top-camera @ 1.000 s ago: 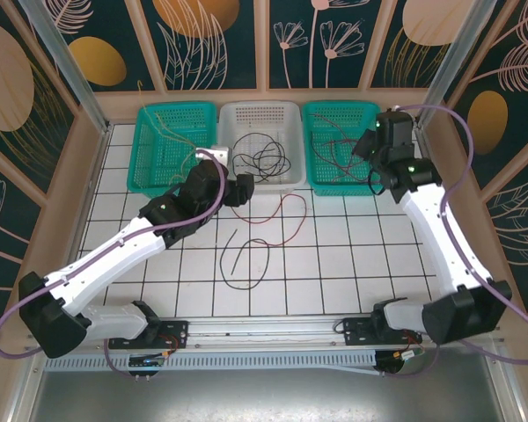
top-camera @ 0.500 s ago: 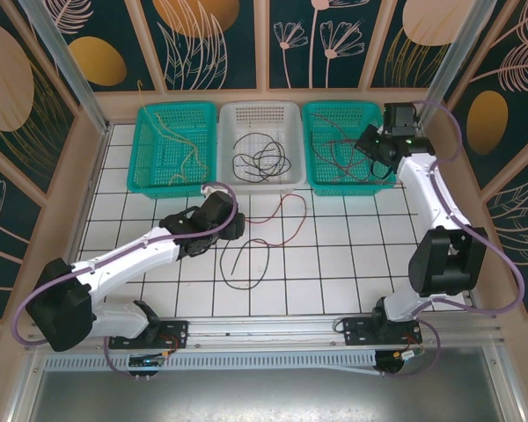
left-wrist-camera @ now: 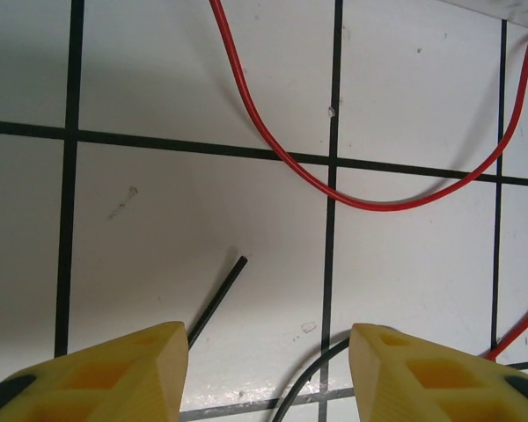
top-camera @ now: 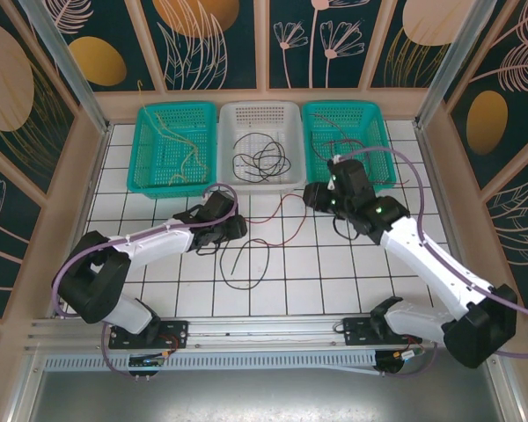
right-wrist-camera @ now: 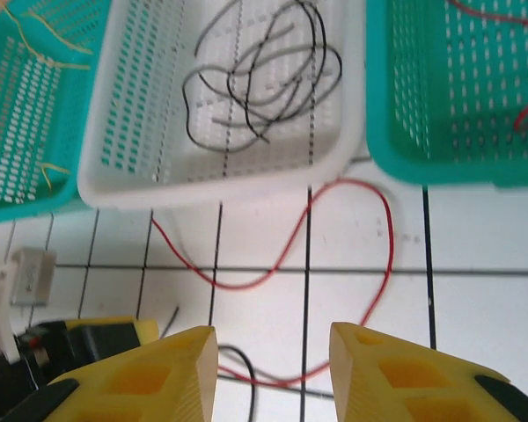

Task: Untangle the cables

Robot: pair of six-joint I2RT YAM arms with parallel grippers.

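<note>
My left gripper [left-wrist-camera: 268, 374] hangs low over the white tiled table [top-camera: 352, 264], its yellow fingers [left-wrist-camera: 114, 374] spread and nothing pinched between them. The cut end of a black cable [left-wrist-camera: 216, 299] lies on the tile just ahead. It runs back under the inner edge of the left finger, and I cannot tell whether the two touch. A second black strand curves in beside the right finger. Further ahead, a red cable [left-wrist-camera: 378, 208] sags in a loose curve across the grid lines.

My right gripper [right-wrist-camera: 273, 369] is also spread and holds nothing. It sits higher, tilted toward the far side of the table. Below it the red cable makes a wide loop on the tiles, running up to the front wall of the white basket [right-wrist-camera: 211, 189].

In that middle basket a bunch of black cables [right-wrist-camera: 264, 88] lies coiled together. The left green basket [right-wrist-camera: 26, 204] holds thin yellow cables [right-wrist-camera: 35, 53], and the right green basket [right-wrist-camera: 440, 167] holds red cables [right-wrist-camera: 510, 114]. From overhead, the three baskets stand side by side along the far edge, with both arms reaching toward the loose black and red cables near the middle of the table.
</note>
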